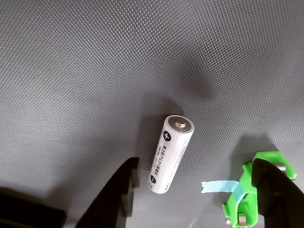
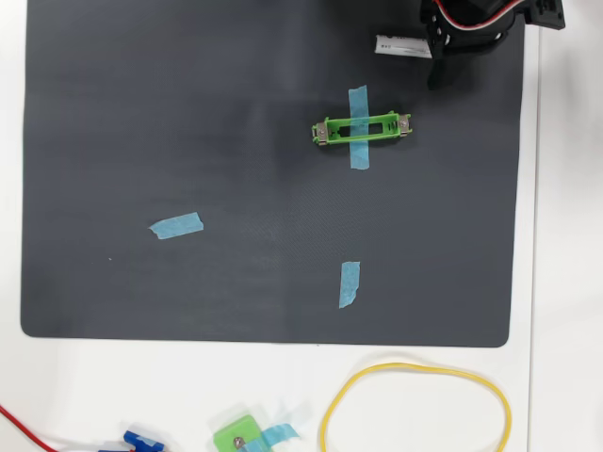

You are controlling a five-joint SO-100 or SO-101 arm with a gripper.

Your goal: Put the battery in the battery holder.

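a: closest to the wrist camera, what do you make of the jaws?

b: they stand wide apart with nothing between the pads. one dark finger comes up at the lower left, the other at the lower right, and the battery lies on the mat in the gap between them, touched by neither. i'd judge the spread is deliberate: it leaves room to come down on either side of the cylinder.

a: and the battery's lie?

b: flat on its side, plus end pointing toward the camera, slightly slanted. it sits nearer the left finger, so the gripper may want centring before it closes, or the cylinder could roll off.

a: the green thing at the lower right?

b: one end of the battery holder, partly behind the right finger, with a blue tape strip reaching out from it.

a: why tape?

b: my guess is it pins the holder to the dark mat so it won't skid when the battery is pressed in. in the overhead view the tape crosses the frame's middle, and the frame lies lengthwise left to right, open side up.

a: further off?

b: the battery shows at the mat's top edge beside the arm, near the holder. loose tape scraps lie on the mat; a yellow loop and a small green square lie well away on the white surface.
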